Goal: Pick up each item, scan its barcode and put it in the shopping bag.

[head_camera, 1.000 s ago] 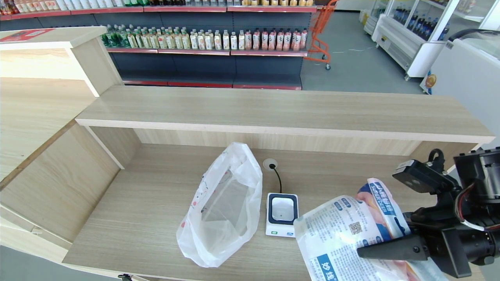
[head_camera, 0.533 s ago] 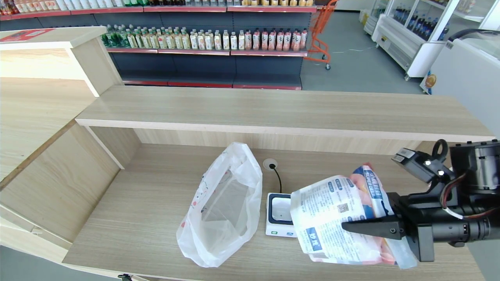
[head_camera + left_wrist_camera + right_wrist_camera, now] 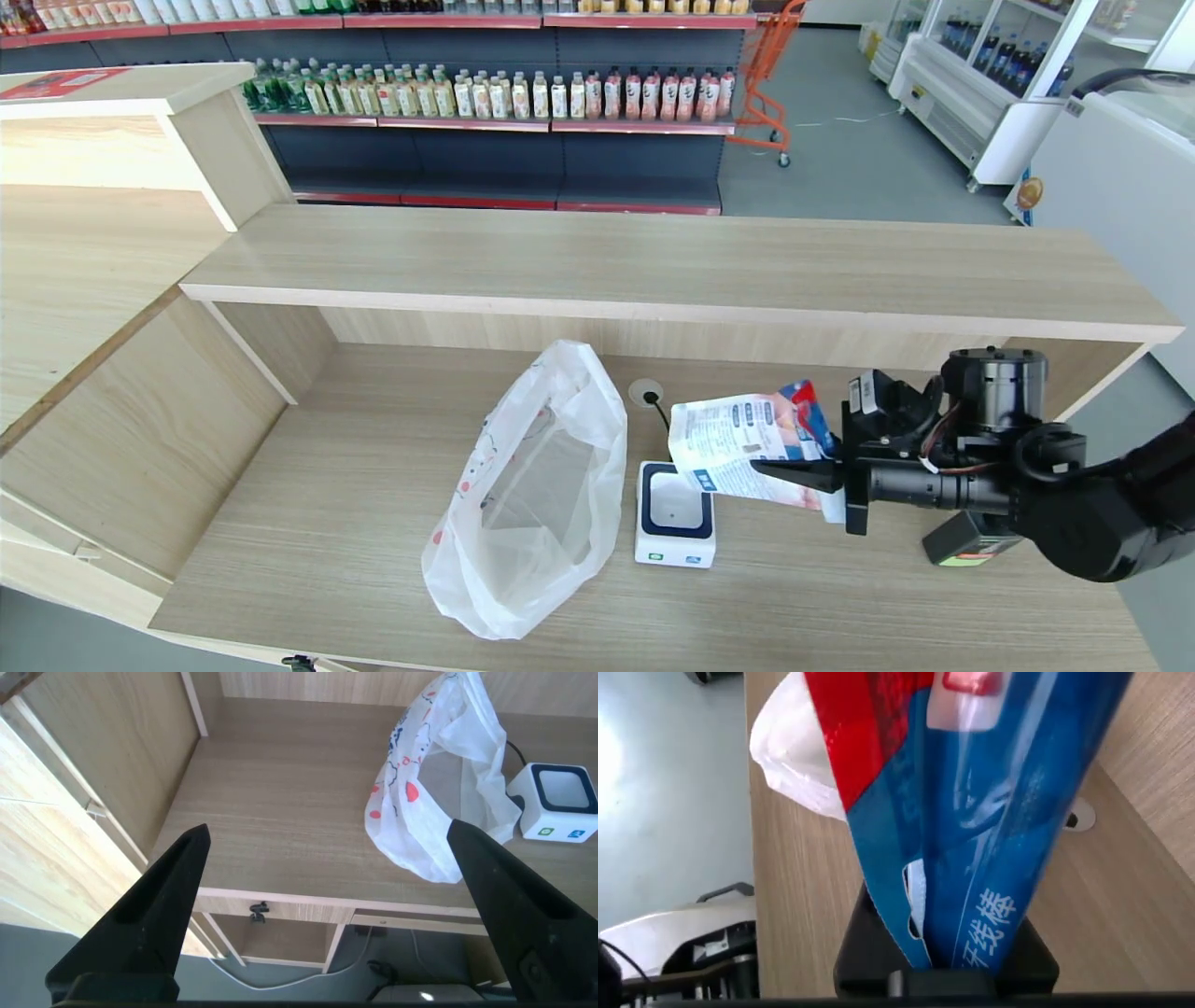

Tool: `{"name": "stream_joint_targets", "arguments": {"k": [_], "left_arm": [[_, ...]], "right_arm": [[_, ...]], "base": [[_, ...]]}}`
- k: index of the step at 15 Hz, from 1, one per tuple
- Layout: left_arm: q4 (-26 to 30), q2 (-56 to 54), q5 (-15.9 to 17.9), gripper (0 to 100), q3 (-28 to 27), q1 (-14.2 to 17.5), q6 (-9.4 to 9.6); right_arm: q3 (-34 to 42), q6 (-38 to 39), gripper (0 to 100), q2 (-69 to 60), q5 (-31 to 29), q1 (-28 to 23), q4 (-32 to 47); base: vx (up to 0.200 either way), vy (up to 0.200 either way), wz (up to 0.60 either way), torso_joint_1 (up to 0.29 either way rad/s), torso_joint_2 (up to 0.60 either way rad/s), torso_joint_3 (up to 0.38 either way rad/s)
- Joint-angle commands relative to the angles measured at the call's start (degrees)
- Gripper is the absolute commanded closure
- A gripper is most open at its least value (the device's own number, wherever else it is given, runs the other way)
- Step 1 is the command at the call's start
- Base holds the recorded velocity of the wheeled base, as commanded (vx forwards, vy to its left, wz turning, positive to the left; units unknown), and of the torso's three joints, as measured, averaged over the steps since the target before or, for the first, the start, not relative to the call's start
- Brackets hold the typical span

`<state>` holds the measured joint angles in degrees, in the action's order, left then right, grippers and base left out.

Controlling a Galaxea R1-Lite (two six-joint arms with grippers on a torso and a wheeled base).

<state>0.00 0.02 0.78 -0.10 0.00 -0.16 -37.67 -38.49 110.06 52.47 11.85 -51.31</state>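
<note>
My right gripper (image 3: 794,471) is shut on a white, blue and red packet of dental floss picks, holding it in the air just above and right of the barcode scanner (image 3: 674,514). Seen from the right wrist, the packet (image 3: 971,821) hangs between the jaws, with the shopping bag (image 3: 789,756) behind it. The white plastic shopping bag (image 3: 527,495) lies open on the counter left of the scanner. My left gripper (image 3: 327,915) is open, hanging off the counter's near left edge, with the shopping bag (image 3: 434,784) and the scanner (image 3: 558,801) ahead of it.
The wooden counter (image 3: 327,523) has a raised shelf (image 3: 653,271) behind and a side wall (image 3: 140,439) on the left. The scanner's black cable (image 3: 663,425) runs to a grommet (image 3: 645,392). Store shelves with bottles (image 3: 485,93) stand far behind.
My right arm has carried the packet down and left, from the counter's near right corner to just over the scanner, and turned it more edge-on. The bag and scanner have not moved.
</note>
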Motion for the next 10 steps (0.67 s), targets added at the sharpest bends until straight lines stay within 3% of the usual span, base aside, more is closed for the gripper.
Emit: {"name": "stream_joint_targets", "arguments": {"k": [1,10], "left_arm": [[-0.1,0.0,0.0,0,0.0,0.0,-0.02],[0.0,0.0,0.0,0,0.0,0.0,-0.02]], "right_arm": [[-4.9,-2.5,100,9.6,0.2,-0.2,-1.9],[-13.7,-8.1,100,20.0,0.7,0.8,-4.8]], "base": [[0.0,0.0,0.0,0.0,0.0,0.0],[0.0,0.0,0.0,0.0,0.0,0.0]]}}
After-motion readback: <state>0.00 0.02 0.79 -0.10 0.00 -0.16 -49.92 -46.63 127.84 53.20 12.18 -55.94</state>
